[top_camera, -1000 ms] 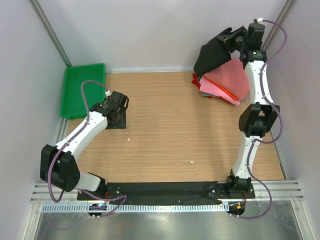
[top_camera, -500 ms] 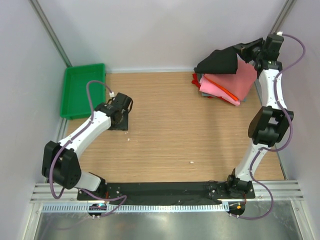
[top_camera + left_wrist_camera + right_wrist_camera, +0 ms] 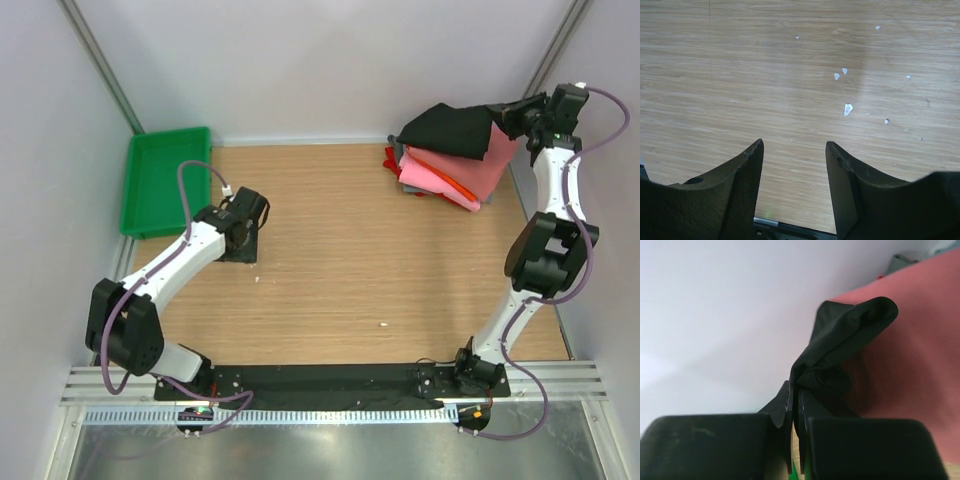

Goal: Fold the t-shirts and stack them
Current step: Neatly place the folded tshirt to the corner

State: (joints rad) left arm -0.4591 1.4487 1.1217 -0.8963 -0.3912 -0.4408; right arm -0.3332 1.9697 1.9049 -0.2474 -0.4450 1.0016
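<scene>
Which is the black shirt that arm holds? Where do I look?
On the wooden table, folded pink and red shirts are piled in the far right corner. The black t-shirt drapes over the pile's back, pinched in the right gripper; it alone is dark and unfolded.

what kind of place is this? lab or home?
Probably a lab test cell: bare wooden table boxed in by plain white panels, aluminium mounting rail at its near edge, only a t-shirt stack and green tray as props.

Wooden counter (image 3: pixel 350 250). At far-left corner, green tray (image 3: pixel 165 185). At far-right corner, stack of folded shirts (image 3: pixel 450 172), pink and red. White scraps (image 3: pixel 847 109) scattered between.
</scene>
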